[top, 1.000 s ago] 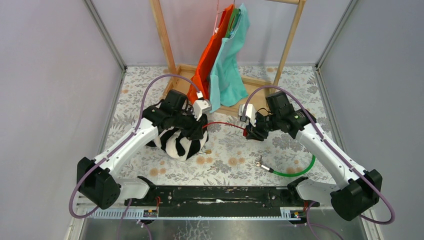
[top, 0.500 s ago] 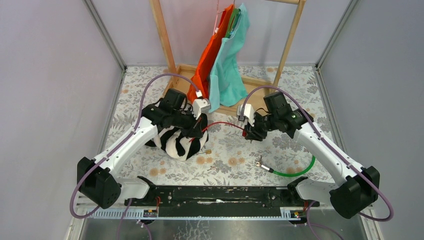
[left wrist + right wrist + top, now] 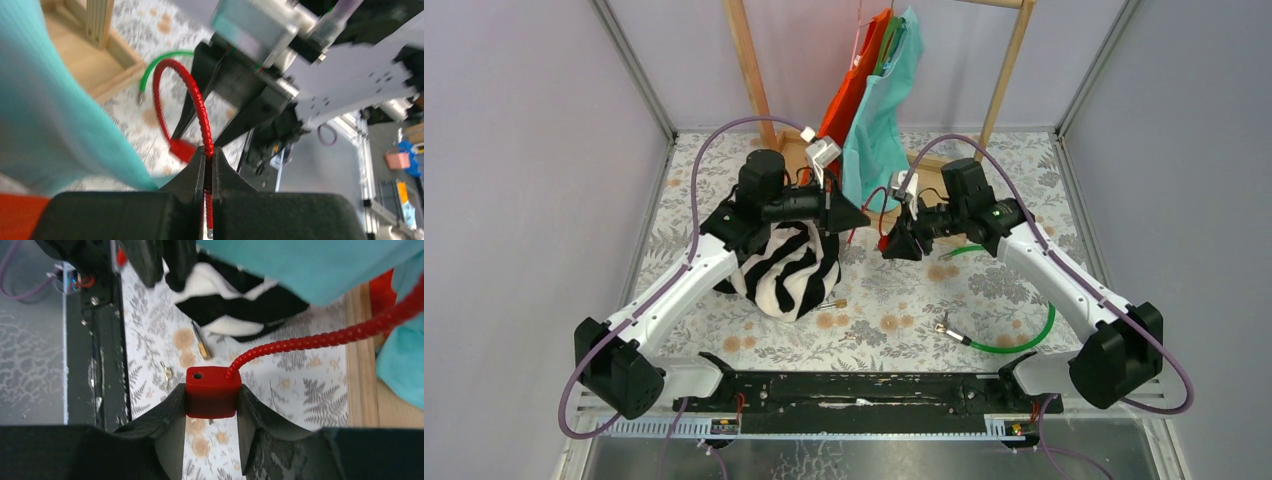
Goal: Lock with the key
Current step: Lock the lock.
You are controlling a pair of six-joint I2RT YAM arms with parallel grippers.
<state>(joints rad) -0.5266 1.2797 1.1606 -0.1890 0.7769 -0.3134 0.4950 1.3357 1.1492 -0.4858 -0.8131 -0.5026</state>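
The red lock body (image 3: 210,399) is off the table, clamped between the fingers of my right gripper (image 3: 211,390), its empty shackle hole facing up. Its red ribbed cable (image 3: 310,340) arcs away to my left gripper (image 3: 208,151), which is shut on the cable (image 3: 168,75) close to its free metal tip. In the top view the two grippers, left (image 3: 852,214) and right (image 3: 893,246), face each other in front of the teal garment (image 3: 879,130). A brass key (image 3: 202,345) lies on the floral table beside the zebra cloth (image 3: 786,265), apart from both grippers.
A green cable (image 3: 1016,345) with a metal end lies on the table at the right. A wooden rack (image 3: 754,75) holds orange and teal garments at the back. A small metal piece (image 3: 166,371) lies near the key. The black rail (image 3: 864,390) runs along the near edge.
My left gripper has shut on the red cable and lifted toward the rack. The right gripper has carried the lock body up and left, and the cable now loops between them.
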